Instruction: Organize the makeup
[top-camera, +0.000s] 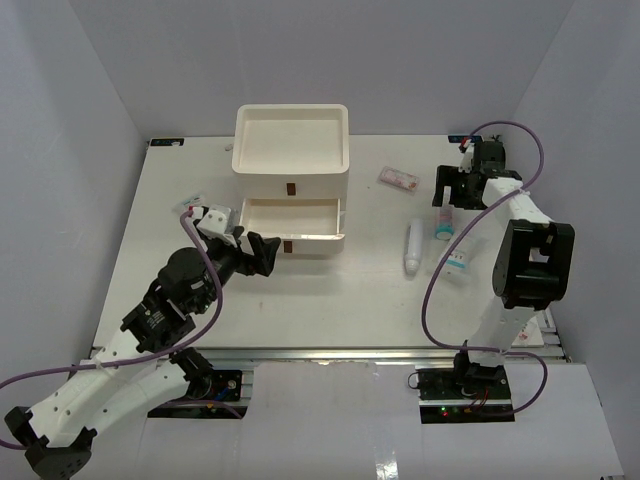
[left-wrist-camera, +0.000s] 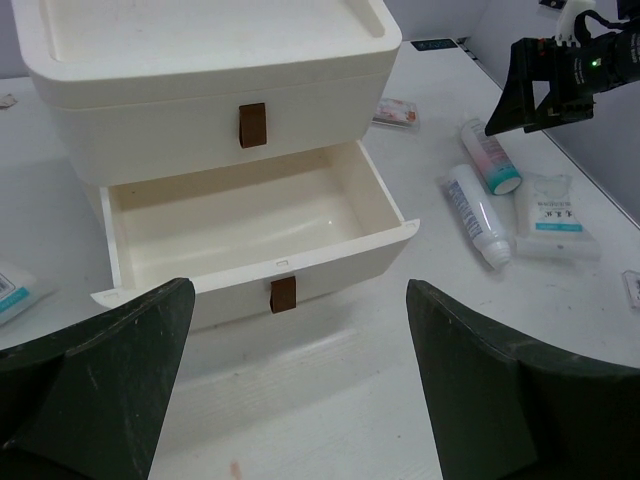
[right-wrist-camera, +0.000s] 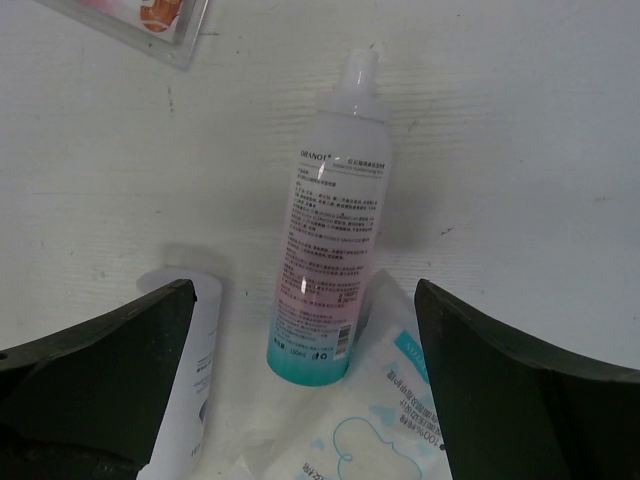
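Note:
A pink and teal bottle (top-camera: 443, 219) lies at the right beside a white tube (top-camera: 413, 247) and a clear sachet with blue print (top-camera: 458, 262). A flat pink-red packet (top-camera: 398, 178) lies further back. My right gripper (top-camera: 447, 190) is open and empty just above the bottle (right-wrist-camera: 330, 240), with the tube (right-wrist-camera: 185, 400) and sachet (right-wrist-camera: 400, 430) under it. My left gripper (top-camera: 256, 254) is open and empty in front of the open, empty drawer (left-wrist-camera: 240, 215). No tan sponges are in view.
The big white two-drawer box (top-camera: 290, 150) stands at the back middle with its lower drawer (top-camera: 293, 217) pulled out. Another sachet (left-wrist-camera: 12, 290) lies left of the box, mostly hidden by my left arm in the top view.

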